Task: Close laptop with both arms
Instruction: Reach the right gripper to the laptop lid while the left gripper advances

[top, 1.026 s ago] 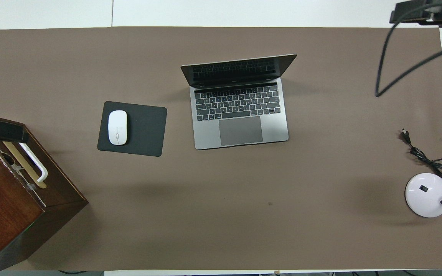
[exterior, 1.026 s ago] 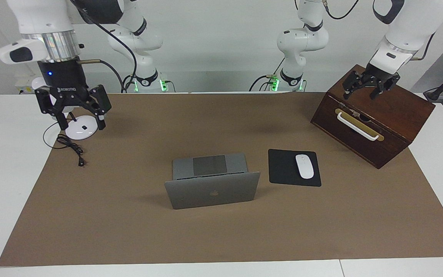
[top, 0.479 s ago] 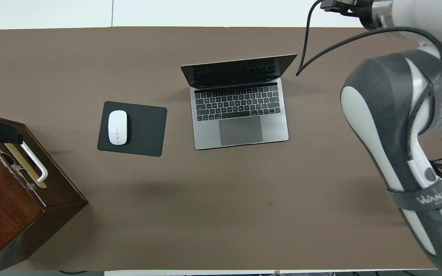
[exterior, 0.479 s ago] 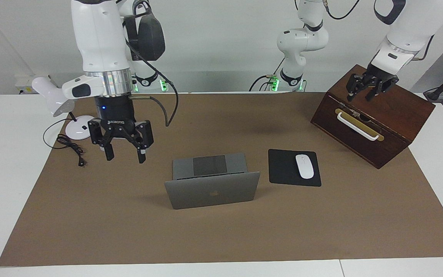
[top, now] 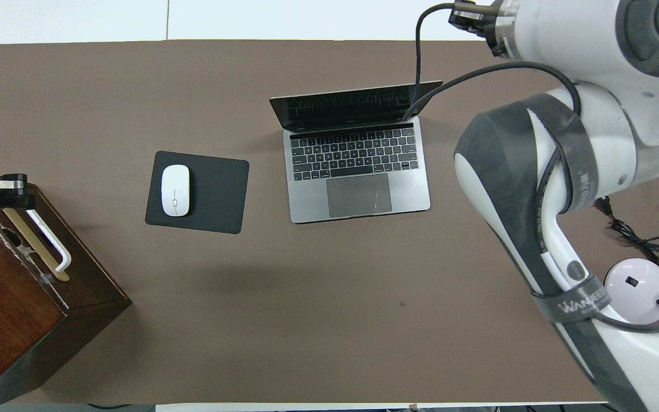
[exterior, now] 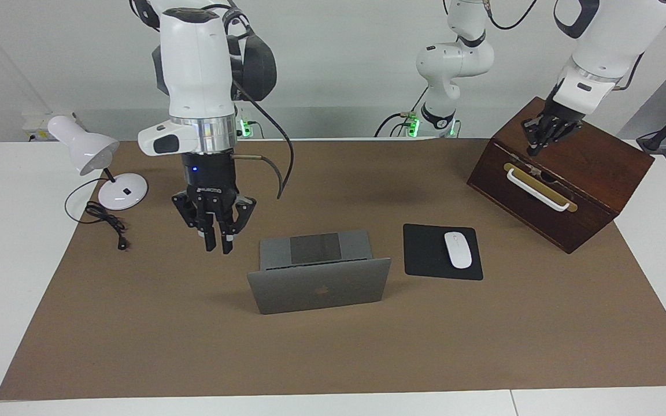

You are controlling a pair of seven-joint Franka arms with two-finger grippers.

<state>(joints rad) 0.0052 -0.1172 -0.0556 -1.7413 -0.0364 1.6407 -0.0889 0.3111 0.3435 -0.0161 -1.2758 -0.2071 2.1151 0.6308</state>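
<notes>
Since a second ago the right gripper (exterior: 218, 245) has swung over from the lamp (exterior: 102, 167) end to hang just beside the laptop (exterior: 318, 276), its fingertips now drawing together on nothing. That laptop sits open mid-table, lid standing, next to the mouse pad (exterior: 441, 252) and mouse (exterior: 458, 249). It looks stiff, smooth and hinged, probably best pushed at the lid's top edge rather than pinched. At the wooden box (exterior: 564, 173), the left gripper (exterior: 541, 140) is over the top, closed and empty. Only the overhead view shows the keyboard and screen; only the facing view shows the right gripper's fingers clearly.
</notes>
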